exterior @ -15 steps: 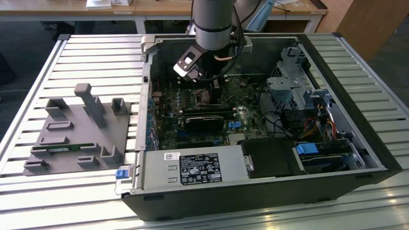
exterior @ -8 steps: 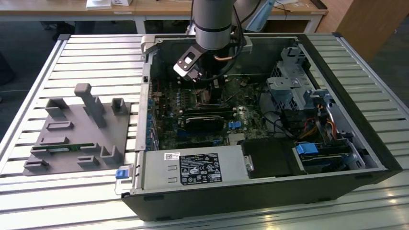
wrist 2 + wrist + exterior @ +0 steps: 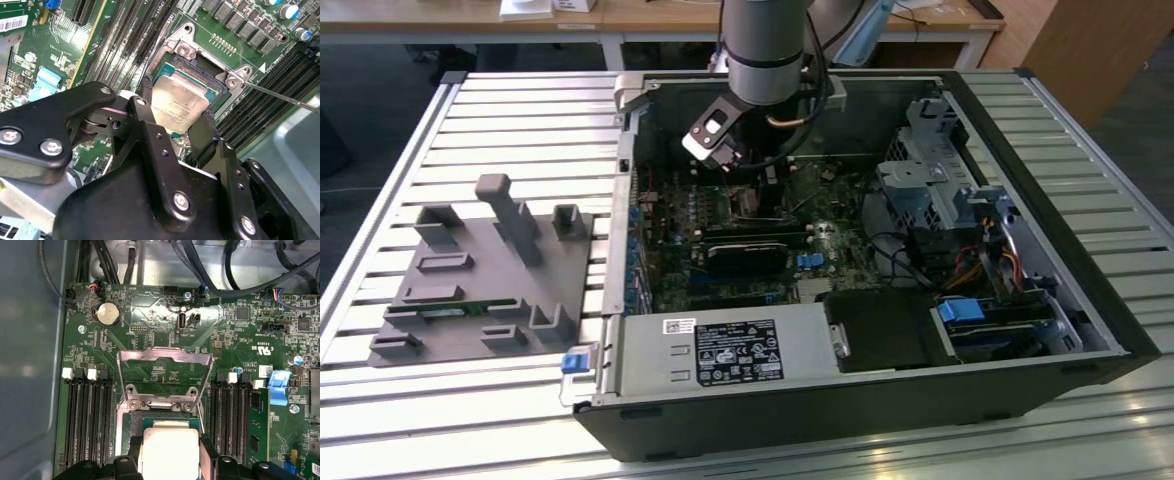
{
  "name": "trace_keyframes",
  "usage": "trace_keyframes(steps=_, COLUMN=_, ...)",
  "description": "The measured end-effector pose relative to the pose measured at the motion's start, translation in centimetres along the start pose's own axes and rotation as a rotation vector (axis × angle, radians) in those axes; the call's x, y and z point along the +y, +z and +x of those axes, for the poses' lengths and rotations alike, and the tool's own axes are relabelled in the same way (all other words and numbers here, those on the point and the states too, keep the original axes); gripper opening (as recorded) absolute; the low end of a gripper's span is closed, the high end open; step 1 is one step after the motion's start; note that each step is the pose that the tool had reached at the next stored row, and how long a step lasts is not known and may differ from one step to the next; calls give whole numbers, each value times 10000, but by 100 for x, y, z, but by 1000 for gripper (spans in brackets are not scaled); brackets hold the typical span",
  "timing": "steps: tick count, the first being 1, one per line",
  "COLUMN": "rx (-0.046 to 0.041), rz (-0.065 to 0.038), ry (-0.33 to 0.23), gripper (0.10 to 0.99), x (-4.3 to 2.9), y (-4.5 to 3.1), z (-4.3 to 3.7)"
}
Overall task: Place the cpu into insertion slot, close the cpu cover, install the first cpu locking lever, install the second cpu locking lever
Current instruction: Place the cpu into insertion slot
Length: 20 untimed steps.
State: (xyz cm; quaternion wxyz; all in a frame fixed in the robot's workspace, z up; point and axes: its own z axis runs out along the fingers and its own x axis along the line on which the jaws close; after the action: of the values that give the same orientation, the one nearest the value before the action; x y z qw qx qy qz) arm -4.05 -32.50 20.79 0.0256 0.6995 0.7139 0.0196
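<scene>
Edges of cpu [image 3: 176, 97] behind end effector [image 3: 177, 107] fingers [image 3: 202, 135]

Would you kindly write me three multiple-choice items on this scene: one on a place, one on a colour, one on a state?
1. Where is the cpu? A on the grey fixture; B in the claw at the socket; C on the power supply.
2. What colour is the board? A green; B red; C white.
3. How is the cover? A shut over the cpu; B swung open; C outside the case.
B: fingers flank it. A: green throughout. B: its frame is hinged back from the socket.
</scene>
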Motion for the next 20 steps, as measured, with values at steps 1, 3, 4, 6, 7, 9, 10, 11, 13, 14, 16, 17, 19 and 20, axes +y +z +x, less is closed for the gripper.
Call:
trace_keyframes(steps=1, rx=1, rz=-1, ry=0, gripper=533, x=0, y=2, z=2)
trace_keyframes(steps=3, rx=1, rz=-1, ry=0, gripper=533, x=-1, y=12, z=10)
trace_keyframes(steps=4, rx=2, rz=-2, ry=0, gripper=533, x=-1, y=17, z=11)
trace_keyframes(steps=6, rx=1, rz=0, ry=0, gripper=533, x=-2, y=30, z=14)
trace_keyframes(steps=7, rx=1, rz=-1, ry=0, gripper=533, x=-2, y=37, z=16)
trace_keyframes(steps=9, rx=1, rz=-1, ry=1, gripper=533, x=-3, y=49, z=23)
trace_keyframes(steps=10, rx=1, rz=-1, ry=0, gripper=533, x=-3, y=54, z=26)
trace_keyframes(steps=11, rx=2, rz=-1, ry=-1, gripper=533, x=-3, y=58, z=28)
trace_keyframes(steps=13, rx=1, rz=-1, ry=0, gripper=533, x=-4, y=66, z=33)
trace_keyframes(steps=14, rx=1, rz=-1, ry=0, gripper=533, x=-4, y=70, z=36)
trace_keyframes(steps=16, rx=2, rz=-1, ry=0, gripper=533, x=-4, y=79, z=40)
trace_keyframes(steps=17, rx=2, rz=-2, ry=-1, gripper=533, x=-4, y=84, z=42)
trace_keyframes(steps=19, rx=-1, rz=0, ry=0, gripper=533, x=-5, y=93, z=46)
trace_keyframes(steps=20, rx=-4, rz=-1, ry=0, gripper=533, x=-5, y=97, z=49)
